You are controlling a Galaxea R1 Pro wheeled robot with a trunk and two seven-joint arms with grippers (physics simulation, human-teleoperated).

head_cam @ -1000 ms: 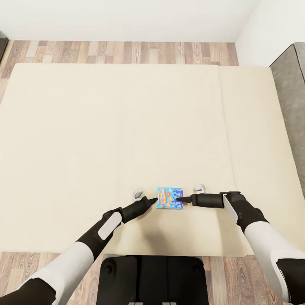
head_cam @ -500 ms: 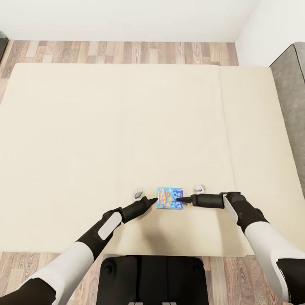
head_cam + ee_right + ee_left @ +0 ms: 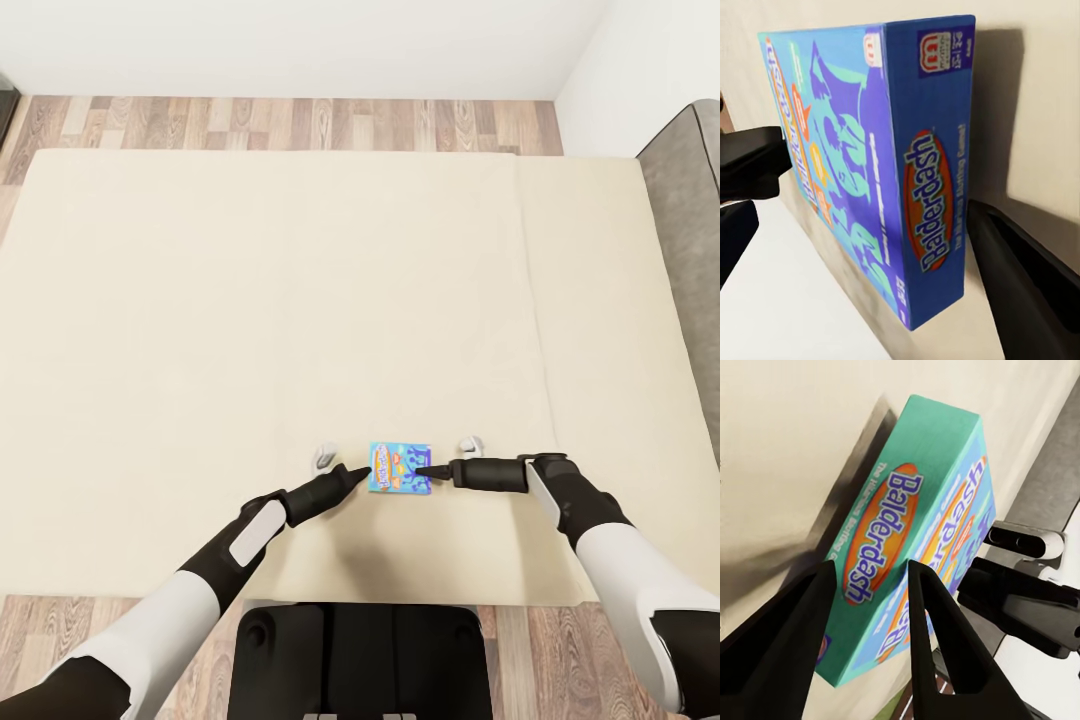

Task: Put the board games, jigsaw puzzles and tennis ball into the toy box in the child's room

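Between the two grippers, near the front edge of the bed (image 3: 200, 330), lies the blue board game (image 3: 400, 468). The left gripper (image 3: 362, 473) meets the box's left edge; in the left wrist view its two dark fingers (image 3: 934, 622) are spread, straddling the teal side panel of the box (image 3: 907, 562), with no clear contact visible. The right gripper (image 3: 424, 471) points leftward at the box's right edge; in the right wrist view one dark finger (image 3: 1024, 270) lies beside the blue side panel (image 3: 922, 157), jaws parted. Whether either gripper presses the box cannot be determined.

Box orientation: flat on the beige mattress, printed face up, its slightly longer axis running left to right.

Arm pose: both forearms extend forward and inward, low over the mattress, the left angled diagonally, the right nearly horizontal across the head view.

Box appearance: thin rectangular carton, blue cartoon face, "Balderdash" in an orange oval on the sides.
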